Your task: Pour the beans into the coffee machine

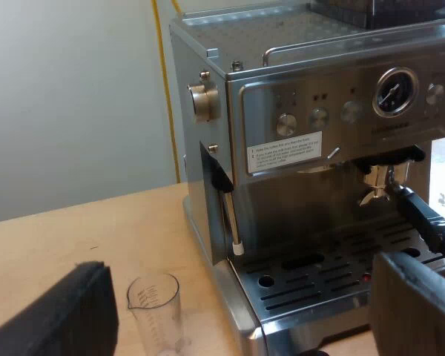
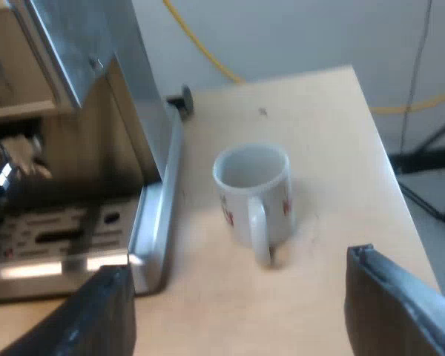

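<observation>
Beside espresso machine (image 1: 319,148), measuring glass (image 1: 154,308).

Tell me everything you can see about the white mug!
The mug is white and looks ceramic, with red print on its sides and a loop handle facing the camera. It stands upright on the wooden table, beside the espresso machine base but apart from it. It looks empty inside.

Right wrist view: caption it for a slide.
Open right tool near an upright white mug beside the espresso machine.
</observation>
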Available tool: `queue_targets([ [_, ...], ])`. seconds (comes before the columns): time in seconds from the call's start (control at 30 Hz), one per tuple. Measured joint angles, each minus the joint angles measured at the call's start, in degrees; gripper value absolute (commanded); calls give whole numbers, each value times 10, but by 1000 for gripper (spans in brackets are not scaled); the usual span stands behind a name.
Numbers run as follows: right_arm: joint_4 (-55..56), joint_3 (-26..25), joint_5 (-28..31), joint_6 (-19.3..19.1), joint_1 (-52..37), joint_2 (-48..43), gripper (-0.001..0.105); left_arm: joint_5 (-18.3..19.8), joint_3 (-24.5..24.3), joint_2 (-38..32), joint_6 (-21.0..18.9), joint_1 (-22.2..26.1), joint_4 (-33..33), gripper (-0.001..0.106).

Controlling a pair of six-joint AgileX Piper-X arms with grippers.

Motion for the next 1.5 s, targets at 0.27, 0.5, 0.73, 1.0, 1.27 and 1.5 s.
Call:
queue_targets([
  [0.27, 9, 6, 0, -6, 0, 0, 62, -2, 2, 0, 0, 0, 12, 72],
  [0.5, -1, 43, 0, -14, 0, 0, 62, -4, 62, 0, 0, 0, 10, 72],
  [0.73, -35, 96, -2, -15, 0, 0, 62, -4, 130, 0, 0, 0, -37, 72],
  [1.0, -47, 158, -2, -15, 0, 0, 62, -4, 175, 1, 4, 0, -19, 72],
  [1.27, -44, 193, -2, -15, 0, 0, 62, -4, 175, 1, 4, 0, -19, 72],
  [1.5, -44, 200, -2, -15, 0, 1, 62, -4, 175, 1, 4, 0, -19, 72],
])
